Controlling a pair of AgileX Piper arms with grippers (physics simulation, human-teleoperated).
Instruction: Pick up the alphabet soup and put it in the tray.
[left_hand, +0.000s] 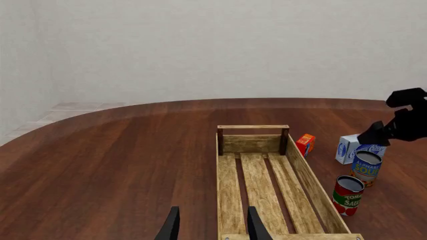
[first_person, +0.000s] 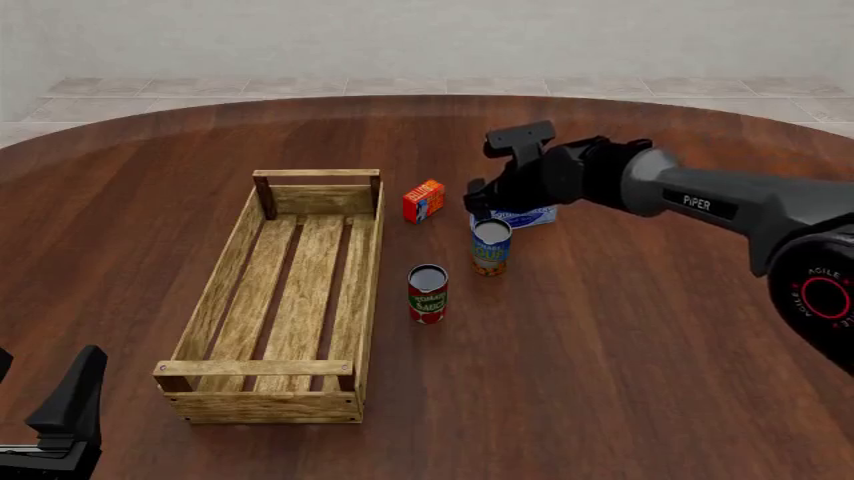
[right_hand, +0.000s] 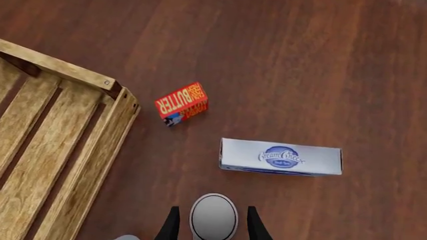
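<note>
The alphabet soup (first_person: 490, 247) is a small can with a blue label, an orange lower band and a silver top, upright on the table right of the tray (first_person: 370, 290). My right gripper (first_person: 481, 207) hovers just above it, open. In the right wrist view the can's top (right_hand: 213, 216) lies between the two fingers (right_hand: 172, 226) with a gap on each side. My left gripper (left_hand: 212, 227) stays open and empty at the tray's near end (left_hand: 252, 143). From the left wrist view the soup (left_hand: 366, 167) stands beside the tray under the right gripper (left_hand: 393, 131).
A red-and-green tomato sauce can (first_person: 427, 293) stands between the soup and the tray. A red butter box (first_person: 423, 200) lies near the tray's far right corner. A white cream cheese box (right_hand: 280, 157) lies just behind the soup.
</note>
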